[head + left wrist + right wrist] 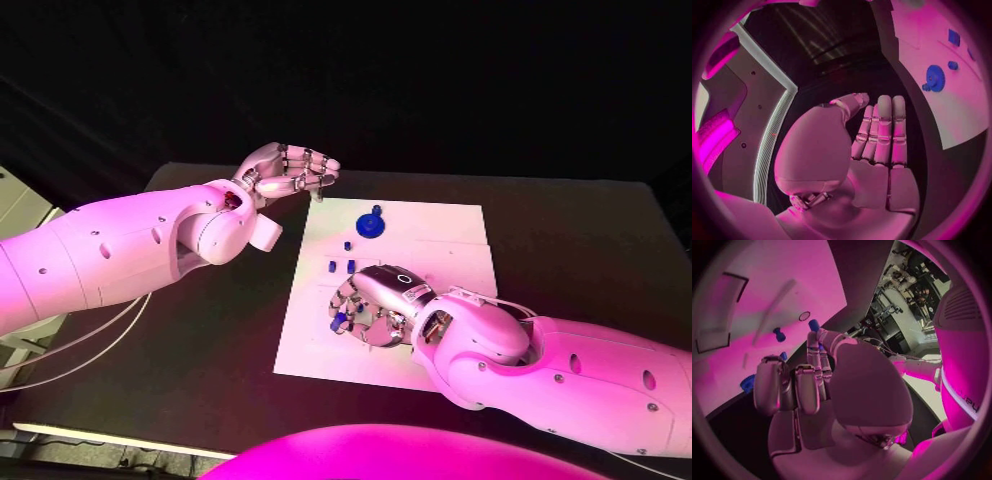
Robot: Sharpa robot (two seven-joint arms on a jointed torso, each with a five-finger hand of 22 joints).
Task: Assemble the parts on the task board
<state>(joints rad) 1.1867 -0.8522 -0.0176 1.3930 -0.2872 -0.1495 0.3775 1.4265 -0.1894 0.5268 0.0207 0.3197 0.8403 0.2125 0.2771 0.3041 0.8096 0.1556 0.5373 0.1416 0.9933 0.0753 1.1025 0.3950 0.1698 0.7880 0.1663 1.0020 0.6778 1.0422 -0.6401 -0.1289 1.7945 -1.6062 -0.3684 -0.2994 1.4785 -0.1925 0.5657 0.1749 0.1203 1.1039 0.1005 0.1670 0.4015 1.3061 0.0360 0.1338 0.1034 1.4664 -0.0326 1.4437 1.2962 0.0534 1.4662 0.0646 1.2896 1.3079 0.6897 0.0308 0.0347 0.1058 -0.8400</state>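
Note:
The white task board [433, 245] lies in the middle of the black table. A blue gear [372, 224] sits near its far left part, with small blue parts [342, 266] standing nearer me. My right hand [372, 305] hovers high over the board's left edge; thumb and a finger pinch a small blue part [814, 324], seen under the fingers as the blue part [339, 322]. My left hand [289, 170] is raised beyond the board's far left corner, fingers straight and side by side [882, 135], holding nothing. The left wrist view shows the gear [934, 78] on the board [961, 110].
Another small blue part [779, 334] stands on the board [767, 295] by a round hole [804, 316] and a rectangular recess [723, 315]. White cables [87, 340] hang off the table's left side. Bare black table [577, 230] lies right of the board.

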